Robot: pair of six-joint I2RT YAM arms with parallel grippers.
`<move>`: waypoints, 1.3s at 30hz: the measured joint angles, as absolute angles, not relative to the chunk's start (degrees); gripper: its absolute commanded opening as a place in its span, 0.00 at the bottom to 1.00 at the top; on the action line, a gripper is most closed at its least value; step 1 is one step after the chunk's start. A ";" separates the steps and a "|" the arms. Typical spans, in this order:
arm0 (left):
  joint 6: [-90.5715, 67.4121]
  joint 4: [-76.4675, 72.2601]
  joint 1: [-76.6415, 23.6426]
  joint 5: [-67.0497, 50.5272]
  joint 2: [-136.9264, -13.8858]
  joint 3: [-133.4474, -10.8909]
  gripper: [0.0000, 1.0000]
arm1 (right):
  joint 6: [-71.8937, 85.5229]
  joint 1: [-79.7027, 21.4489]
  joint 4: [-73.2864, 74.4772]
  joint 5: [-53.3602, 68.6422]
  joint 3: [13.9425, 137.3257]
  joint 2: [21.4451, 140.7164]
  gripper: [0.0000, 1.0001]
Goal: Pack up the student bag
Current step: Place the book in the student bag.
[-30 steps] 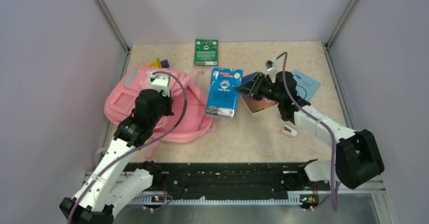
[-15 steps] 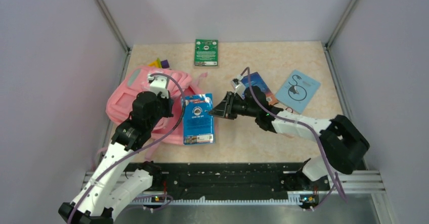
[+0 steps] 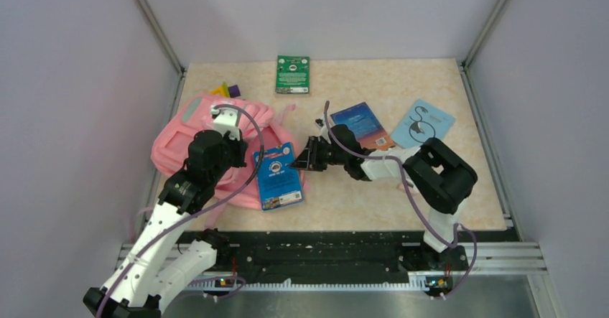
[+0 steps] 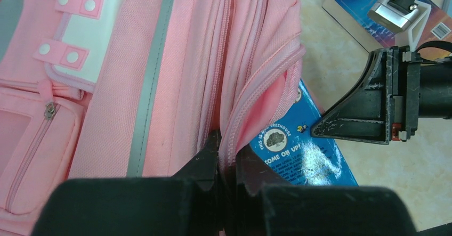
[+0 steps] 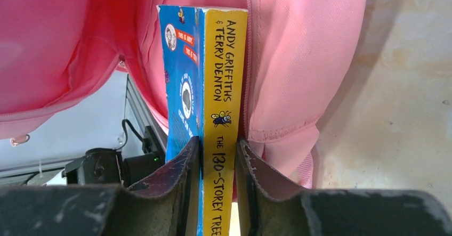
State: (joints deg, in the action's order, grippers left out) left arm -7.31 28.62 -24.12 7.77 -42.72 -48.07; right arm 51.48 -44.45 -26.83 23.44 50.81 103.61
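Observation:
The student bag [image 3: 205,135] lies at the left of the table, pink with a grey-green stripe and white patches [image 4: 133,60]. My left gripper [image 4: 226,143] is shut on the bag's zipper edge and holds the opening up. A blue book [image 3: 279,178] with a yellow spine [image 5: 222,87] is clamped in my right gripper [image 5: 218,145]. Its far end pokes into the bag's opening [image 5: 304,60]. From above, the right gripper [image 3: 298,161] sits at the book's right edge, just right of the bag. In the left wrist view the book [image 4: 298,159] lies under the lifted flap.
A green book [image 3: 292,74] lies at the back. A dark blue book [image 3: 363,125] and a light blue booklet [image 3: 424,123] lie right of centre, behind the right arm. Small yellow and purple pieces [image 3: 224,89] sit behind the bag. Walls enclose the table on three sides.
My right gripper has carried the blue book leftward from mid-table to the bag, and its end now sits in the opening. The left gripper has kept its hold on the bag.

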 measured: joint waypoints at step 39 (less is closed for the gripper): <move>-7.33 28.62 -24.03 6.81 -42.78 -47.86 0.00 | 54.08 -47.92 -31.42 34.48 62.33 119.44 0.28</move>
State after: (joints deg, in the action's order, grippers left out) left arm -7.33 28.62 -24.03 6.81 -42.78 -47.86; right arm 54.08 -47.92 -31.42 34.48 62.33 119.44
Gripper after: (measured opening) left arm 0.073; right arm 0.415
